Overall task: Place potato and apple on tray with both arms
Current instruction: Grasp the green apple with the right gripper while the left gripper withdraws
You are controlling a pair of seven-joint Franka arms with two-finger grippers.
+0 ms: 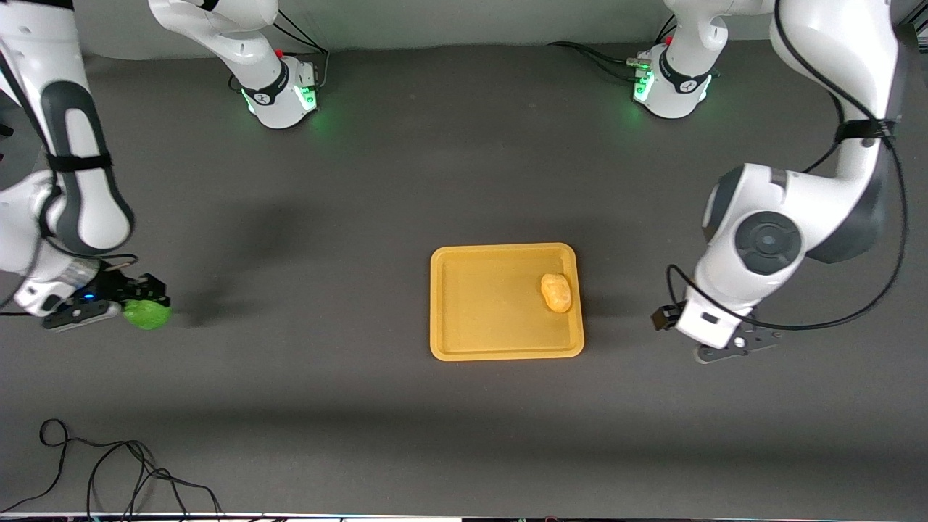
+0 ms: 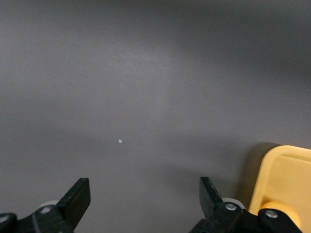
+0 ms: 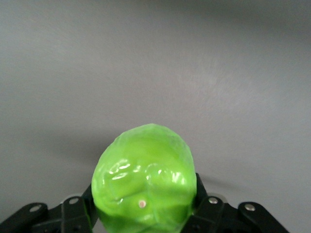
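The yellow-orange potato lies on the orange tray, near the tray's edge toward the left arm's end. My right gripper is shut on the green apple and holds it well above the table at the right arm's end, well away from the tray. In the right wrist view the apple fills the space between the fingers of the right gripper. My left gripper is open and empty over bare table beside the tray. The left wrist view shows the gripper's spread fingers and a corner of the tray.
Both arm bases stand at the table's edge farthest from the front camera. A loose black cable lies on the table nearest the front camera, toward the right arm's end.
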